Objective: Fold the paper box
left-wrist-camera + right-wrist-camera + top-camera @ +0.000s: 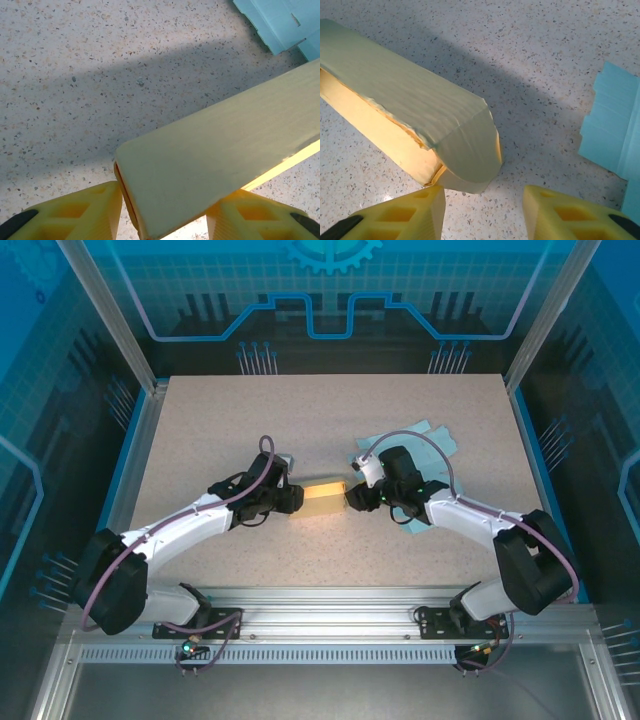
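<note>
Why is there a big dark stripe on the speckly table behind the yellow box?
Left wrist view: that grey band is a shadow on the speckled beige tabletop, likely from the raised yellow box. Right wrist view: a similar shadow runs behind the pale yellow folded paper box. Top view: the box looks brightly lit.

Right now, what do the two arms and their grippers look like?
The left arm and right arm both have white shells, bulky black joints and black wrists. A purplish-grey cable loops along each one. The left gripper and right gripper have chunky yellow plastic fingers with moulded triangular pockets and black parts towards their bases.
</note>
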Robot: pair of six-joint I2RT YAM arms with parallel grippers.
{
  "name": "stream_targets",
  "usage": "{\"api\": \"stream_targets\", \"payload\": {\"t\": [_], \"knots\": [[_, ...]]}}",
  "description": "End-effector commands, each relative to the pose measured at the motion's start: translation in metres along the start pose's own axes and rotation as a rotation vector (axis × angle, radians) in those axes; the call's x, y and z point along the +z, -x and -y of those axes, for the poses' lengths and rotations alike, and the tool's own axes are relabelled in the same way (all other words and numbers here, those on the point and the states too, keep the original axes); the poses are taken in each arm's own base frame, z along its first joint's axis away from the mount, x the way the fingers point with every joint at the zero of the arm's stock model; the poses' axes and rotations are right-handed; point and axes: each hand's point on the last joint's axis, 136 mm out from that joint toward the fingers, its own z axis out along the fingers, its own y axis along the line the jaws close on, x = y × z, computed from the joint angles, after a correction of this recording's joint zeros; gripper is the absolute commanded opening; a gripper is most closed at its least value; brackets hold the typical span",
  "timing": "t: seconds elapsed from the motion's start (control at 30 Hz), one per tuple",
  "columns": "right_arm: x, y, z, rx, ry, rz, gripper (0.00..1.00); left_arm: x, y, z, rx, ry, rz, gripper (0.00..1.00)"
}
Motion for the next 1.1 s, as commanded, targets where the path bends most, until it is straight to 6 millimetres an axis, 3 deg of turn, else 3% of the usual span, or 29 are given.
{"api": "stream_targets", "payload": {"t": [0.0,0.47,0.57,0.8,0.87,0.93,1.07], "knots": [[-0.002,0.023,0.003,-0.022,-0.005,0.060,0.44,0.007,-0.039,-0.023,0.017,0.090,-0.150,0.47],[0.002,0.023,0.007,-0.040,-0.017,0.051,0.41,0.006,-0.036,-0.022,0.017,0.091,-0.141,0.43],[0.003,0.023,0.005,-0.040,-0.010,0.050,0.35,0.006,-0.037,-0.022,0.018,0.091,-0.142,0.43],[-0.005,0.036,-0.010,-0.047,0.044,0.056,0.11,0.008,-0.036,-0.021,0.013,0.084,-0.143,0.43],[-0.006,0.031,-0.014,-0.045,0.050,0.035,0.04,0.008,-0.036,-0.020,0.011,0.082,-0.144,0.42],[-0.012,0.044,-0.018,-0.051,0.049,0.052,0.01,0.008,-0.037,-0.021,0.009,0.083,-0.147,0.43],[-0.018,0.044,-0.020,-0.048,0.035,0.037,0.00,0.008,-0.037,-0.021,0.008,0.083,-0.147,0.43]]}}
